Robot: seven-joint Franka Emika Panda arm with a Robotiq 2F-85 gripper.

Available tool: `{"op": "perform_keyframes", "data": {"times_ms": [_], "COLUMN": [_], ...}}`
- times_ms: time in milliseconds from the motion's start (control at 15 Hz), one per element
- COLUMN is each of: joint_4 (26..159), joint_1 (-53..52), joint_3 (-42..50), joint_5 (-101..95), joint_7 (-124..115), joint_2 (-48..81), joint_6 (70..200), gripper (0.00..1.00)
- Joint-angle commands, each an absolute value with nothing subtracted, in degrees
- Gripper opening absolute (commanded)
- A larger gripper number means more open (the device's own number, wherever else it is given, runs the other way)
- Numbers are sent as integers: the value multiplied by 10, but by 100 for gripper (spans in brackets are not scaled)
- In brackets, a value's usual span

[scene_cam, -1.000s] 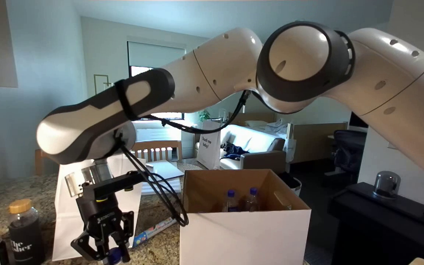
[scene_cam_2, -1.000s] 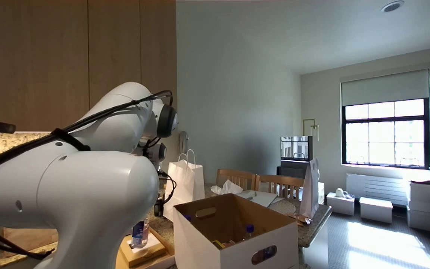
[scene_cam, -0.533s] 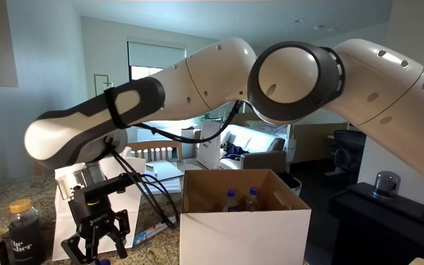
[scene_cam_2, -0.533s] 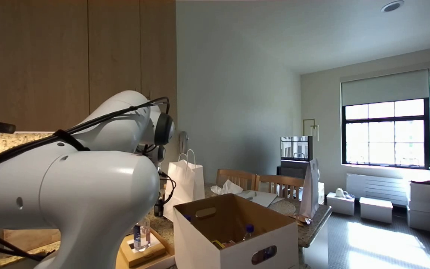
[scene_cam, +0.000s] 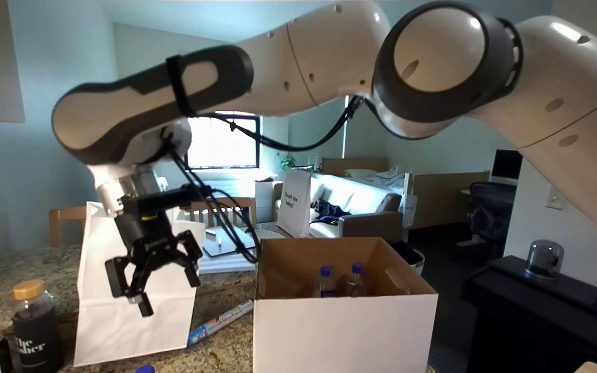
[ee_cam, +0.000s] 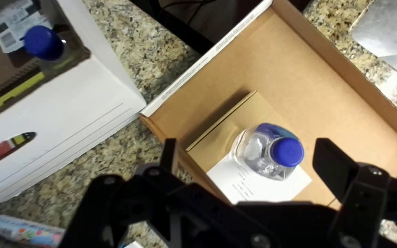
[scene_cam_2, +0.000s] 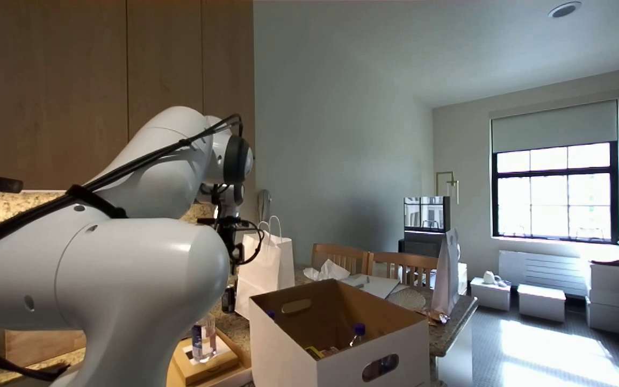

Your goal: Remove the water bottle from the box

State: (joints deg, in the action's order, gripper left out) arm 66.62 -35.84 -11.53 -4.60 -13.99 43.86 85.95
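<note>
The water bottle [ee_cam: 264,151], clear with a blue cap, stands upright on a flat golden box [ee_cam: 215,146] inside a shallow cardboard tray [ee_cam: 308,72]. In an exterior view the bottle [scene_cam_2: 203,341] is partly behind the arm; elsewhere just its cap [scene_cam: 144,369] shows at the bottom edge. My gripper [scene_cam: 170,294] hangs above it, jaws wide apart, holding nothing. In the wrist view the bottle appears between the spread fingers of my gripper [ee_cam: 248,151], well below them. The large white-sided box [scene_cam: 345,334] holds two blue-capped bottles [scene_cam: 325,282], apart from the gripper.
Behind the gripper stands a white paper bag [scene_cam: 135,300]. A printed tube [scene_cam: 221,324] lies on the counter between bag and box. A dark bottle with a wooden lid [scene_cam: 34,331] is at the left. Papers and a notebook [scene_cam: 228,241] lie farther back.
A second ago the jaws were closed around the bottle's cap. They have since spread and let go, and the arm has risen away. The bottle stays standing on the golden box.
</note>
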Motion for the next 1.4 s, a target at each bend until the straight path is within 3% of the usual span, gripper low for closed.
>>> {"op": "perform_keyframes", "data": {"times_ms": [0,733,1333], "joint_4": [757,955,1170], "joint_1": [-322,-143,16], "joint_3": [-104,-19,60], "joint_5": [-32,29,35], "joint_7": [-166,-216,-244], "joint_2": [317,84,-1], "joint_6": [904,1004,1077], "gripper": [100,100,100]}}
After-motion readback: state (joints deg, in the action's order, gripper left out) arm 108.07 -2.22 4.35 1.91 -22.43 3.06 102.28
